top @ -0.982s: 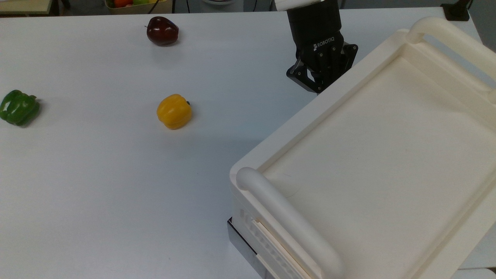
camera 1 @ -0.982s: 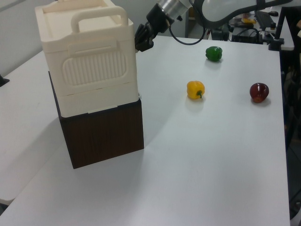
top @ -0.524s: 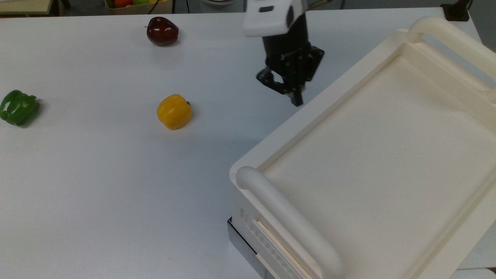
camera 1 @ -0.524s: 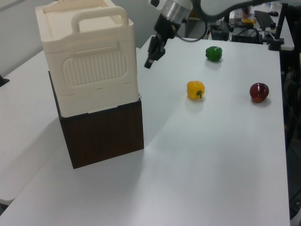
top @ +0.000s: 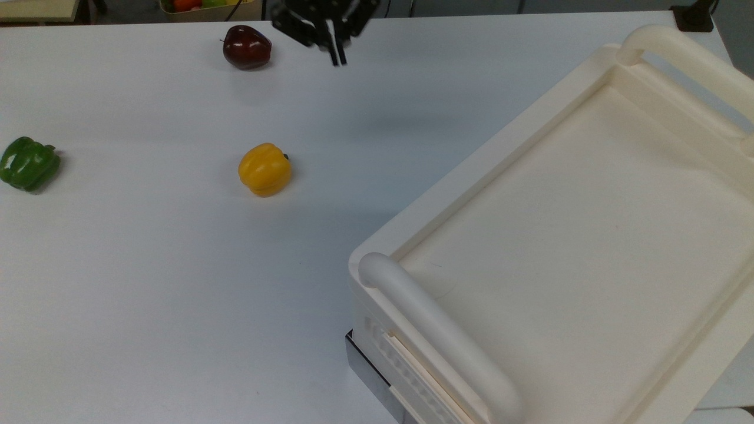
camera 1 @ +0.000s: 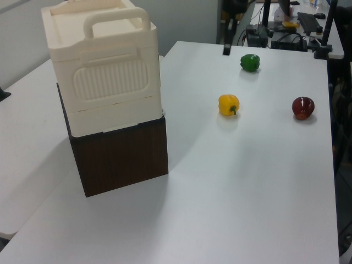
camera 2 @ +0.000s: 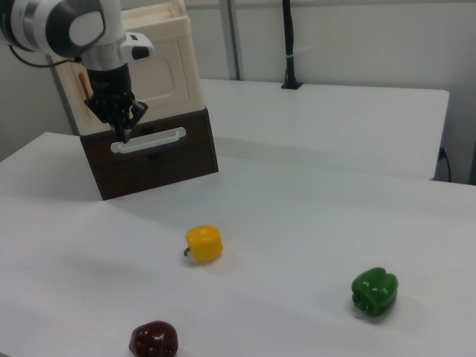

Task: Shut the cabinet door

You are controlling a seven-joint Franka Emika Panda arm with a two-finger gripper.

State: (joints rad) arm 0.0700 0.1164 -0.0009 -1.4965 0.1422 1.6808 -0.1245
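The cream cabinet [top: 459,176] fills the top view's right side and stands on a dark brown base [camera 1: 121,154] in the left view. In the right view its cream front panel, the cabinet door [camera 2: 160,71], lies flush with the cabinet [camera 2: 175,30], and no panel swings out from it. My gripper [top: 337,59] hangs well away from the cabinet near the table's far edge, fingers together and holding nothing. The left view puts the gripper [camera 1: 226,49] above the table next to the green pepper. The right view has the gripper [camera 2: 123,135] pointing down in front of the brown base.
A yellow pepper [top: 264,169] lies mid-table, a green pepper [top: 28,163] at the top view's left edge, and a dark red apple [top: 247,47] near my gripper. A cream bar handle [camera 2: 149,140] crosses the brown base [camera 2: 163,160].
My gripper has drawn back from the cabinet's side, moving toward the top view's upper left and staying well above the table. The cabinet and fruits have stayed put.
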